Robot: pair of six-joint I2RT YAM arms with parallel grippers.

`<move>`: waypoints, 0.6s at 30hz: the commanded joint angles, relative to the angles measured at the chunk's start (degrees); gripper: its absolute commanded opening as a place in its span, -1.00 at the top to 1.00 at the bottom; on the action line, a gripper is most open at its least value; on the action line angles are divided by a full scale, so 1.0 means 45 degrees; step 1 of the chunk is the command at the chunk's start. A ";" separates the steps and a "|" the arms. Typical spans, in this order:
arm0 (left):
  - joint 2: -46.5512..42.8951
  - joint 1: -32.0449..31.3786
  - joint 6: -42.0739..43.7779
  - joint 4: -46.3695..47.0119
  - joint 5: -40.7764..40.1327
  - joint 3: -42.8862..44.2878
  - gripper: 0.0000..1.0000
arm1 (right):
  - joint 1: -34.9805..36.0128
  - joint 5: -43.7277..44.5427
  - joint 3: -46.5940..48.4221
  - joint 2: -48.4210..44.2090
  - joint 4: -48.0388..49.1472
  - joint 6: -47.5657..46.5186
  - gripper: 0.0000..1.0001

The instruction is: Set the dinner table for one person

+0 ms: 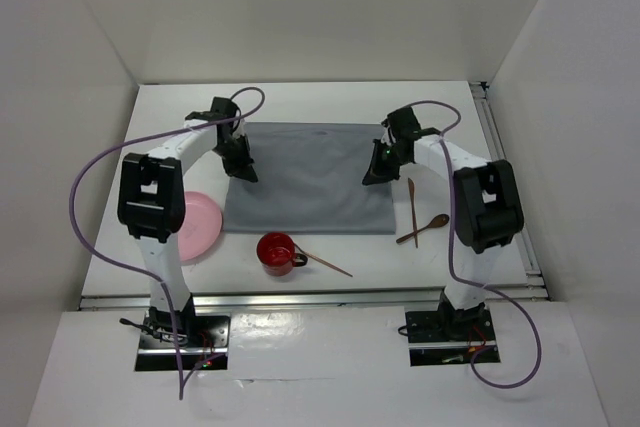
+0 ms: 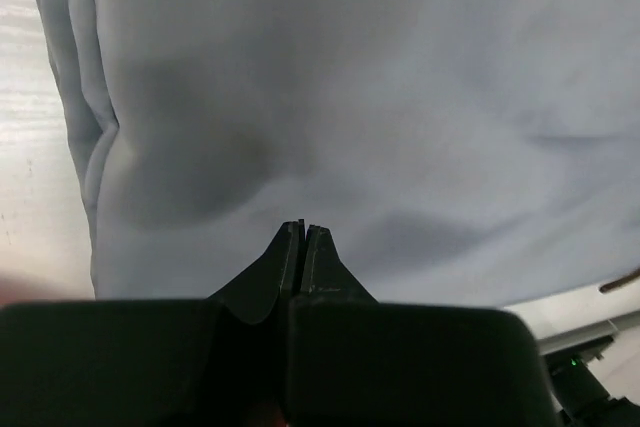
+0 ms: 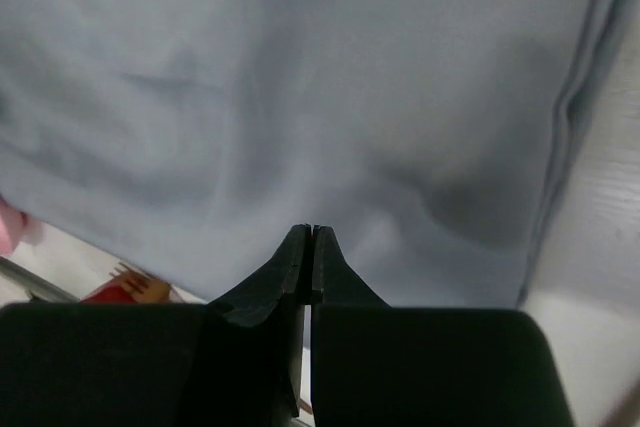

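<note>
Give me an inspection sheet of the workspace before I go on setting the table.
Surface: white table, with metal rails on the near and right edges.
Job's things: grey cloth spread in the middle; pink plate to its left, partly under the left arm; red cup in front, with a wooden fork resting on it; wooden spoon and slim wooden utensil to the cloth's right.
Clutter: nothing seen.
Grippers: left pincer shut over the cloth's left part; right pincer shut over its right part; neither holds anything.
Cables: one purple cable loops off each arm.
Surroundings: white walls.
</note>
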 commanded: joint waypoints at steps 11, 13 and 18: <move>0.1215 -0.0109 0.0065 0.0602 -0.0978 -0.0653 1.00 | 0.0516 0.1482 -0.0642 0.1177 0.0201 0.0718 1.00; 0.0710 -0.0109 0.0065 0.0818 -0.0978 -0.1278 1.00 | 0.0516 0.1620 -0.0975 0.1176 0.0202 0.0718 1.00; -0.0365 -0.0361 0.0083 0.1091 -0.0995 -0.2668 1.00 | 0.0516 0.2029 -0.1814 0.0494 0.0046 0.0446 1.00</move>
